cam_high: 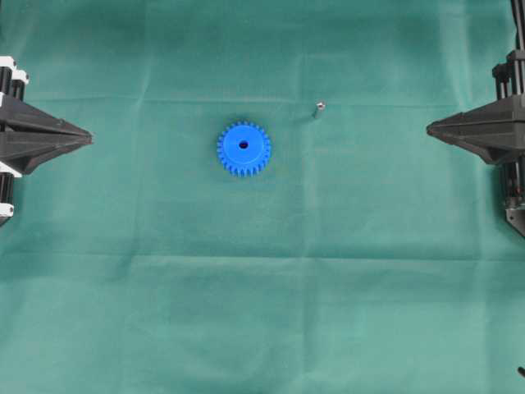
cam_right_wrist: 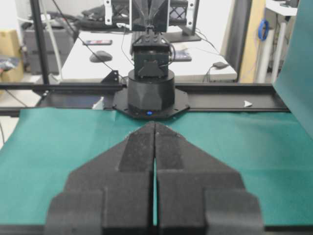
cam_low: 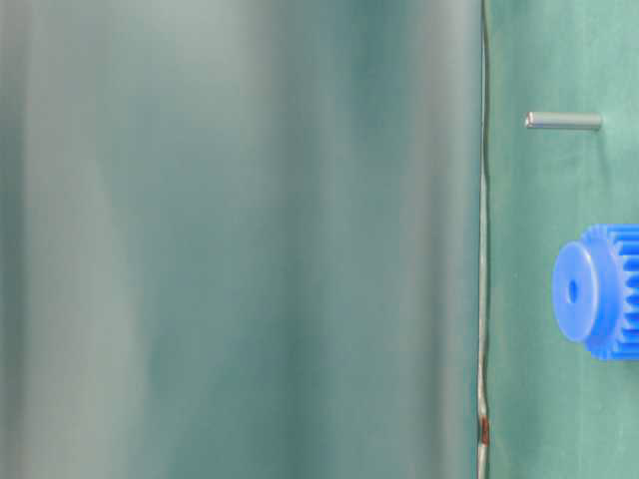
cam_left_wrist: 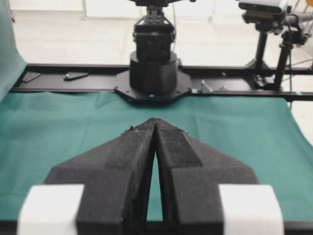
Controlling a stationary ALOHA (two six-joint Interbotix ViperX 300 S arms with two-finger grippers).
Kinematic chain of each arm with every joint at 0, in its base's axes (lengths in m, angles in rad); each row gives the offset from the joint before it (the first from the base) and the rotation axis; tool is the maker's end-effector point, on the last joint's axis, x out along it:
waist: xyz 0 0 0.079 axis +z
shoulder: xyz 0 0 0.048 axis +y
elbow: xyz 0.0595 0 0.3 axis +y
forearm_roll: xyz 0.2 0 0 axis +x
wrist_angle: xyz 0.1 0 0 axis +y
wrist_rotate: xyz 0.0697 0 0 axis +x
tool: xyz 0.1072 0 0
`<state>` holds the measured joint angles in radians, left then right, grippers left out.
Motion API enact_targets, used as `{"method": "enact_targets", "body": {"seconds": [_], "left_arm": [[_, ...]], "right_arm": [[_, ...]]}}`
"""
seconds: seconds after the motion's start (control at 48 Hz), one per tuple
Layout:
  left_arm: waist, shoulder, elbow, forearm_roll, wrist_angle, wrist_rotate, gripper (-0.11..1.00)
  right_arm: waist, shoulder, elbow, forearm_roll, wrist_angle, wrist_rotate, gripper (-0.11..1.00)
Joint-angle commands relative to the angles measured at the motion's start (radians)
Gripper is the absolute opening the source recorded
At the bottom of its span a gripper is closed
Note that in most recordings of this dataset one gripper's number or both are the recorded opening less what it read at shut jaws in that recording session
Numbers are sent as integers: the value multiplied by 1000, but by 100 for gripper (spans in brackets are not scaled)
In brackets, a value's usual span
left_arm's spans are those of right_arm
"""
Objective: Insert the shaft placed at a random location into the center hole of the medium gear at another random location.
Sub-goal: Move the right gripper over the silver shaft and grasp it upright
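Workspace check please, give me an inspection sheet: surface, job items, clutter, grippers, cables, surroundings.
Surface: green cloth, faint fold lines.
Job's things: medium gear lying flat, center hole unfilled; shaft standing apart from it, nearer the right arm.
Clutter: nothing seen on the cloth.
Grippers: left gripper shut, holding nothing; right gripper shut, holding nothing; both at the cloth's edges.
Cables: some on the desk beyond the table.
Surroundings: black frame rail, camera stand.
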<state>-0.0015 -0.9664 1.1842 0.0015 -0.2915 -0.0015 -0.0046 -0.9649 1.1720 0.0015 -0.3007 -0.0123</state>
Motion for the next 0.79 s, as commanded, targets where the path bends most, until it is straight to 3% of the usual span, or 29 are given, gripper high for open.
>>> {"method": "enact_targets", "body": {"seconds": [0.0, 0.229, 0.521, 0.625, 0.77], "left_arm": [[2, 6, -32, 11, 8, -11, 0], [2, 0, -34, 11, 18, -11, 0], [2, 2, -34, 11, 29, -12, 0], [2, 2, -34, 11, 37, -12, 0], [2, 2, -32, 11, 41, -12, 0]], "right_arm": [[-6, 8, -20, 0, 2, 0, 1], [-57, 46, -55, 0, 3, 3, 1], [-135, 233, -78, 5, -29, 8, 2], [-172, 310, -86, 15, -37, 8, 15], [-219, 453, -115, 21, -44, 8, 56]]}}
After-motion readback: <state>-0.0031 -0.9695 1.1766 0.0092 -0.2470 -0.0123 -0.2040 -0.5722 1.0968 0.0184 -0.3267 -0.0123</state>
